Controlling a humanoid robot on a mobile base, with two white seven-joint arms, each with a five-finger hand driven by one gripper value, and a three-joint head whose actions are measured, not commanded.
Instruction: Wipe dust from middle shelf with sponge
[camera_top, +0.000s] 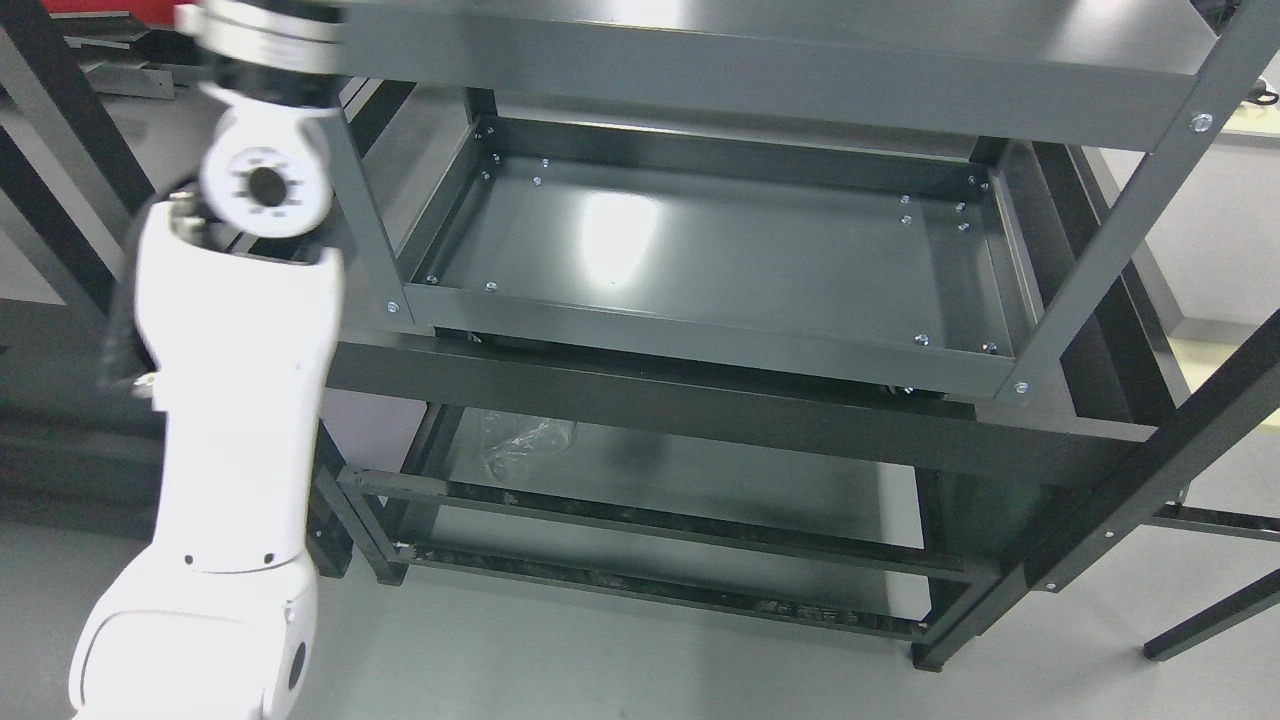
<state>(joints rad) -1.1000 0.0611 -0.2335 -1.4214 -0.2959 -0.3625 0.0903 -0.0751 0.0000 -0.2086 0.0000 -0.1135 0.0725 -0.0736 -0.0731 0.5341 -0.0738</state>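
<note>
The dark grey metal rack fills the head view. Its middle shelf is a shallow tray with a raised rim and bolts at the corners, and nothing lies on it. My white left arm rises from the lower left, left of the rack's front post, up to the top edge. Its wrist shows near the top left, but the hand itself is cut off by the picture's top edge. No sponge is visible. The right arm does not show.
The top shelf overhangs the middle one. A crumpled clear plastic bag lies on the bottom shelf. A slanted rack post stands on the right. Grey floor lies in front.
</note>
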